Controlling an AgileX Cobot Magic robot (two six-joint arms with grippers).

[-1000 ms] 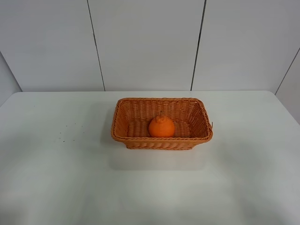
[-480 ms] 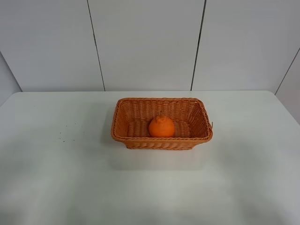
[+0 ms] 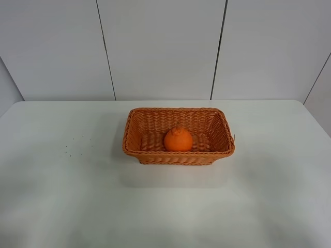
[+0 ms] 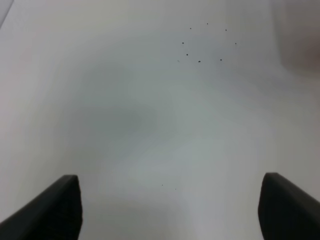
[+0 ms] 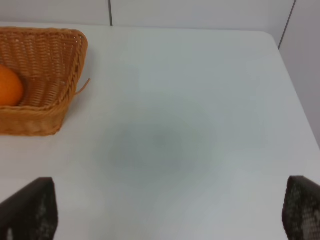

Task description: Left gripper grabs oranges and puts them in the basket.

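- The oranges [image 3: 178, 140]: a single fruit is sitting on the floor of the basket [image 3: 135, 150], roughly at its centre, knobbed top pointing up; the right wrist view is catching one edge of the fruit [image 5: 9, 86] behind the woven wall.
- The basket is resting on the white tabletop [image 3: 62, 196], near the middle and towards the far wall; its braided rim [image 5: 80, 55] is showing a loose strand at one corner.
- The left tool [image 4: 170, 210] is hanging over bare tabletop, well apart from the basket; its two dark fingers [image 4: 50, 207] are spread wide at the frame's edges, with nothing between them. A few dark specks [image 4: 200, 61] are lying on the surface ahead of it.
- The right tool [image 5: 170, 212] is likewise gaping wide and gripping nothing, beside the basket.
- Neither arm is appearing in the high view.
- Progress, as judged: the fruit is lying inside and released, so the placing appears complete; no other fruit is showing.
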